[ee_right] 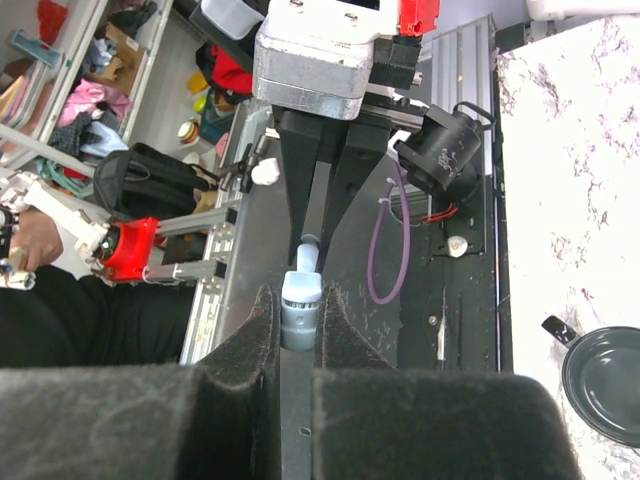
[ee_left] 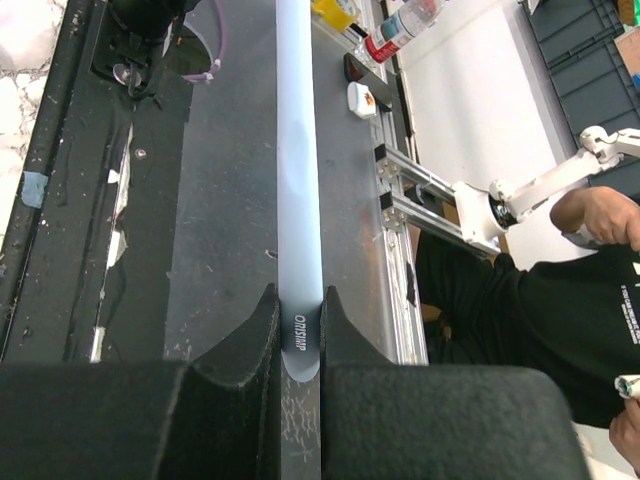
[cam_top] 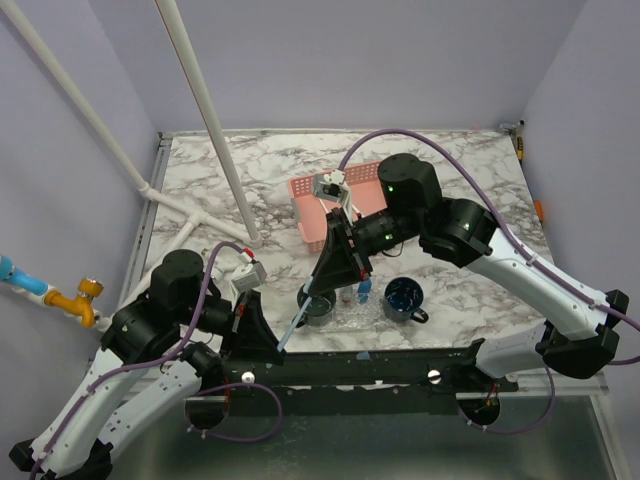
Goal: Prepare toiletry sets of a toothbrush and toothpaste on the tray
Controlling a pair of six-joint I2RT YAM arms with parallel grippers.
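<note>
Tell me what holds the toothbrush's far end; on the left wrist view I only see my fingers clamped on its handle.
Observer: The right gripper is shut on the toothbrush at its other end, facing the left gripper.
Operator: Where is the tray?
Observer: The tray lies just right of the right gripper, between a dark cup and a blue mug.
Operator: Anything on it?
Observer: Two small items, one of them blue, appear at its far edge; they are too small to name.
</note>
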